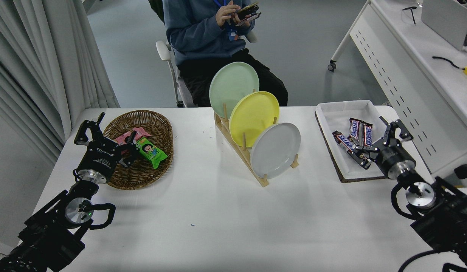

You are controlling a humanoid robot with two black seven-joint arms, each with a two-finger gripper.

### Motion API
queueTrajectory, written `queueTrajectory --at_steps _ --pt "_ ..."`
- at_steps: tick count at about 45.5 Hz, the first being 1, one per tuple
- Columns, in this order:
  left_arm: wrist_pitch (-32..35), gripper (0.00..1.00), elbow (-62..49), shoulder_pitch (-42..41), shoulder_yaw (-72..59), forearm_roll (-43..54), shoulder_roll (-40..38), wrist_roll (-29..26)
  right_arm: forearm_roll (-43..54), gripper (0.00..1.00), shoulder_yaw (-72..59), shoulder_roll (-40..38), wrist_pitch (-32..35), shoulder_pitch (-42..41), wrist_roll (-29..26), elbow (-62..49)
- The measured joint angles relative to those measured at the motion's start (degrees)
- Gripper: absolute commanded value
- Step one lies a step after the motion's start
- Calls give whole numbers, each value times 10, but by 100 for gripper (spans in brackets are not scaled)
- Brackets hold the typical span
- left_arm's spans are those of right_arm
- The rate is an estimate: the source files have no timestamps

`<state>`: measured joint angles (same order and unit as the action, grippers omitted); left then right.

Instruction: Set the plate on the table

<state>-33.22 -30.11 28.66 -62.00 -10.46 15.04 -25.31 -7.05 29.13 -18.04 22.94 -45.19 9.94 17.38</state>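
Note:
The light-grey plate [275, 150] stands on edge in the front slot of a wooden rack [239, 151] at the middle of the white table [218, 219]. My right gripper [380, 141] is open and empty over the white tray at the right, well to the right of the plate. My left gripper [106, 132] is parked at the lower left, open, over the wicker basket's near edge.
A yellow plate [254, 118] and a pale green plate [234, 88] stand behind the grey one in the rack. The white tray [341, 113] holds several chocolate bars. The wicker basket [142, 166] holds snack packets. A person sits at the far side.

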Motion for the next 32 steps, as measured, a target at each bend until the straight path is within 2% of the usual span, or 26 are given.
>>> queueTrajectory --at_steps 15,32 --pt "0 100 0 0 0 0 0 0 -4 100 -286 -160 -19 -106 -1 210" --pt "0 100 0 0 0 0 0 0 -58 100 -396 -210 -44 -173 -9 306"
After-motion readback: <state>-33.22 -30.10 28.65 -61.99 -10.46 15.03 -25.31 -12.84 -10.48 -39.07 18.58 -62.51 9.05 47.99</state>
